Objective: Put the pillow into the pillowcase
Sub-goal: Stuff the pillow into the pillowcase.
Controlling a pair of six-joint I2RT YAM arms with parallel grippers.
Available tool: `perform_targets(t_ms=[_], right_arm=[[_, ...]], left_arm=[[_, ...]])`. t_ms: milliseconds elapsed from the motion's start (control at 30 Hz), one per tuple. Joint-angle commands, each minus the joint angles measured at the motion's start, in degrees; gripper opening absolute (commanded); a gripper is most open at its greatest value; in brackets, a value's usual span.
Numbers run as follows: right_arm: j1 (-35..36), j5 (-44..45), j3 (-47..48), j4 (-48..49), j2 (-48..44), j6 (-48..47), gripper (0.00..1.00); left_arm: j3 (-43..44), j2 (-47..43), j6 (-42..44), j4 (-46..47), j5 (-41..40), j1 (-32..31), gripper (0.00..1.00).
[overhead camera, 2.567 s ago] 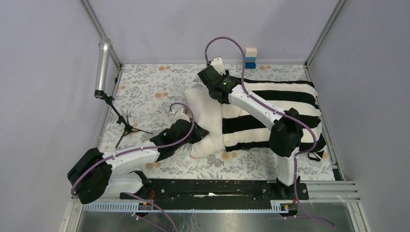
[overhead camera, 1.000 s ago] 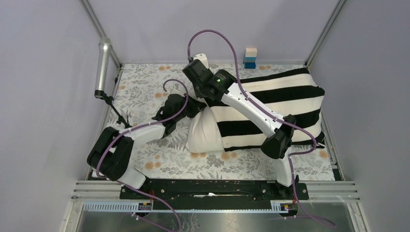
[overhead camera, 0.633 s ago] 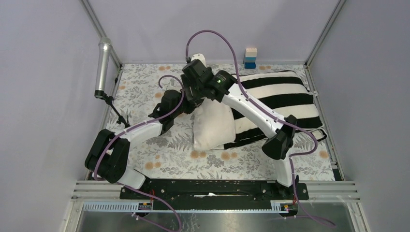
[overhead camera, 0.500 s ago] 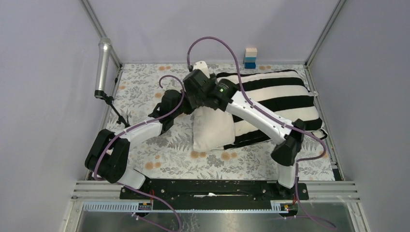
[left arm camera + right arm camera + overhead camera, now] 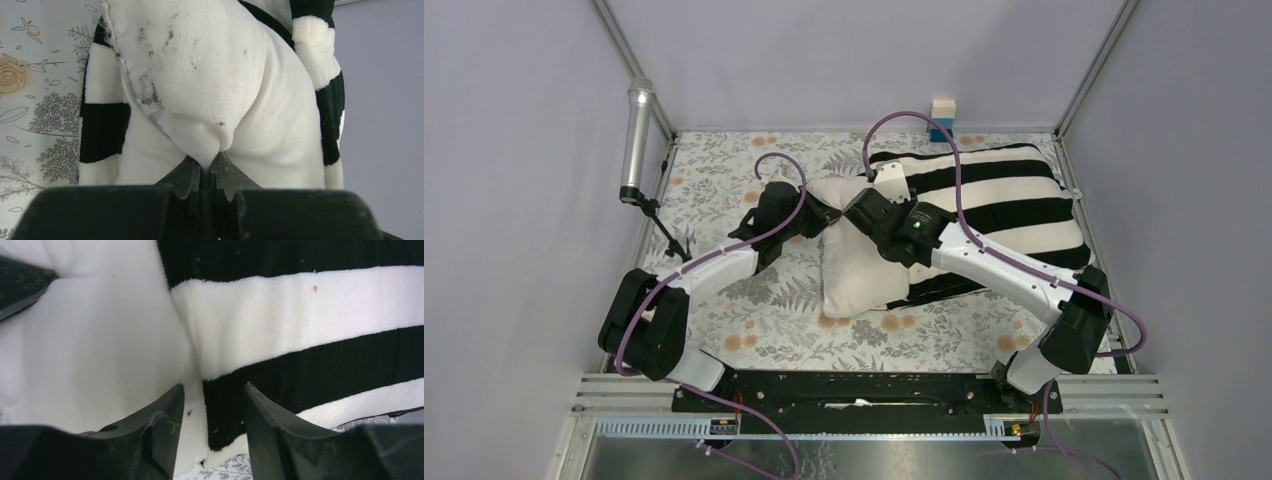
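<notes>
The left gripper [image 5: 209, 167] is pinched tight on a fold in the middle of the cream pillow [image 5: 856, 272], whose left end sticks out of the striped pillowcase [image 5: 1009, 195] on the floral table cover [image 5: 724, 180] (the rest is already inside). To its right, the right gripper [image 5: 212, 405] hangs half-spread and empty over the case's hem. I judge it should bite only the striped edge, not the pillow beneath, then draw it leftward while the left gripper anchors the fold

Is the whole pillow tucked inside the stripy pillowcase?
No, a big cream part of the pillow sticks out beyond the edge of the pillowcase.
</notes>
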Motion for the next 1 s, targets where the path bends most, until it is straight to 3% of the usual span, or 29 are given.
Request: perform_targets(t_ms=[0,200,267,300,367,400,500,567,767,900,933,967], right_arm=[[-2.58,4.65,-0.97,0.49,0.59,3.30,0.46],[-3.39,5.70,-2.97,0.43,-0.60,3.42,0.38],[-3.34,3.92,-2.79,1.24,-0.49,3.26,0.28],[-3.34,2.68,-2.57,1.60,-0.44,3.15,0.20],[-3.34,-0.49,-2.27,2.68,-0.45,2.86,0.04],[-3.34,-2.10,-2.25,3.30,-0.63,2.73,0.00],[-3.34,-4.99,-1.64,4.64,-1.40,2.26,0.00],[-3.34,-5.86,-0.82,4.72,-1.56,2.07,0.00],[-3.34,-9.08,1.14,5.98,-1.73,1.37,0.00],[-3.24,-13.59,3.77,6.48,-0.96,0.79,0.00],[-2.99,-14.97,4.80,6.56,-0.58,0.79,0.00],[-2.10,-15.99,6.01,6.57,-0.02,0.79,0.00]], left_arm=[[2.38,-3.03,3.44,-2.13,0.51,0.61,0.00],[2.81,-2.91,5.18,-5.31,-0.08,1.29,0.00],[2.96,-2.86,5.63,-6.51,-0.22,1.54,0.00],[2.81,-3.00,6.14,-6.22,0.38,1.64,0.05],[3.73,-3.56,7.85,-7.37,2.33,1.67,0.32],[4.51,-4.23,9.04,-8.82,3.05,1.67,0.44],[6.11,-8.54,13.27,-16.22,4.18,1.67,0.86],[6.04,-12.74,16.43,-22.25,4.08,1.67,0.99],[-4.54,-23.97,17.68,-27.48,10.83,0.77,0.99],[-9.78,-20.54,11.71,-16.84,10.37,-4.86,0.95],[-9.84,-17.55,9.85,-12.13,10.12,-6.58,0.91],[-9.70,-14.41,7.75,-7.20,9.97,-8.09,0.81]])
